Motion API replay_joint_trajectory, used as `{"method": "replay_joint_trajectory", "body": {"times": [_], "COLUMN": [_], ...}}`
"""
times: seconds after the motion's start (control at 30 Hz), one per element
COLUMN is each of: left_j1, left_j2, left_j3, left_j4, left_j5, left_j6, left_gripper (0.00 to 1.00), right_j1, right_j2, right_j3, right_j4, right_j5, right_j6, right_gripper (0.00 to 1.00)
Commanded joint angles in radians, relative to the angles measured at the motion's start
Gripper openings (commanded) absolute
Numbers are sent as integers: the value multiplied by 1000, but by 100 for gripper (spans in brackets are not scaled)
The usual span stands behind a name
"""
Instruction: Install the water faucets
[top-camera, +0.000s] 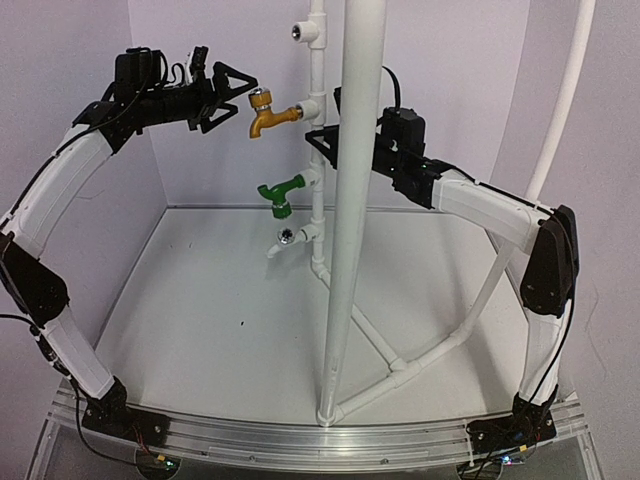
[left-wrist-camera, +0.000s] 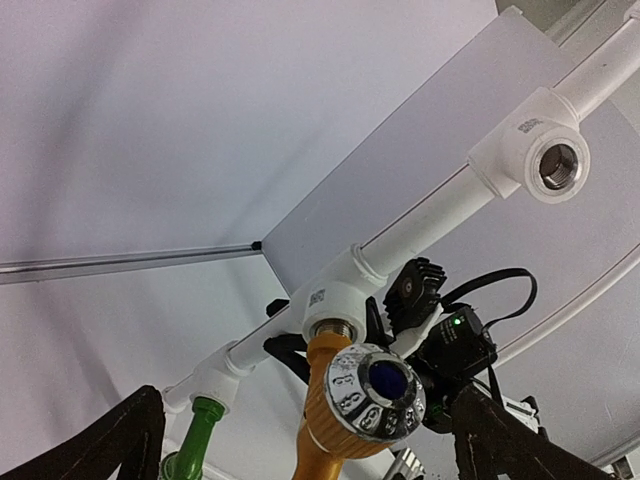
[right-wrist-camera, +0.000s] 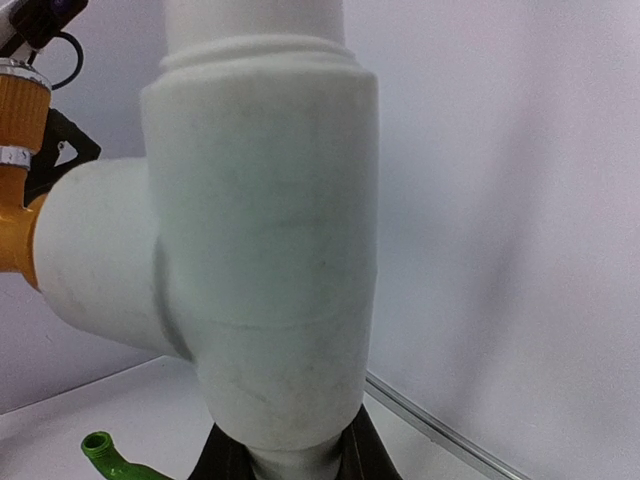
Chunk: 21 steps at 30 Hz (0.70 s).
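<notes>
The brass-gold faucet (top-camera: 268, 112) sits screwed into a white tee (top-camera: 308, 108) on the upright pipe, spout down. In the left wrist view its knob (left-wrist-camera: 375, 392) fills the gap between my fingers (left-wrist-camera: 110, 445). My left gripper (top-camera: 240, 98) is open just left of the knob, with the jaws wide apart and not touching it. The green faucet (top-camera: 280, 192) hangs in the tee below and also shows in the left wrist view (left-wrist-camera: 195, 440). My right gripper (top-camera: 322, 140) is shut on the white pipe (right-wrist-camera: 270, 250) just below the brass faucet's tee.
An empty tee (top-camera: 303, 30) with a threaded hole (left-wrist-camera: 557, 165) tops the pipe. A small white and chrome tap (top-camera: 285, 238) sits in the lowest tee. A thick white post (top-camera: 352, 200) stands in front, with angled pipes (top-camera: 440, 350) to the floor.
</notes>
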Motion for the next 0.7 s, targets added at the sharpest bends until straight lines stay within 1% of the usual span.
{"method": "replay_joint_trajectory", "body": {"times": [0.0,0.07,0.23,0.37,0.5,0.67], "left_j1": [1,2,3,2,1,-5], "left_j2": [19,41,69,90,92,95], "left_j3": [71,92,82,114,113,114], "left_j4": [55,76,220,221,277,311], "left_j5": [73,100,227,257,299,336], "left_j6": [-53,-81,-178,-188,-205,-208], "left_gripper": [100,99,87,81,74,61], "right_j1": [71,71,71,71,71,72], "right_j2": [-36,-34,-29,-29,-28,-26], "right_j3": [-5,-2,1,-2,-4,-1], "right_j4": [-59,-60,-63,-64,-64,-64], "right_j5": [-241,-241,-237,-236,-233,-231], "right_j6": [71,71,65,65,65,65], "right_gripper": [0,0,0,0,0,0]}}
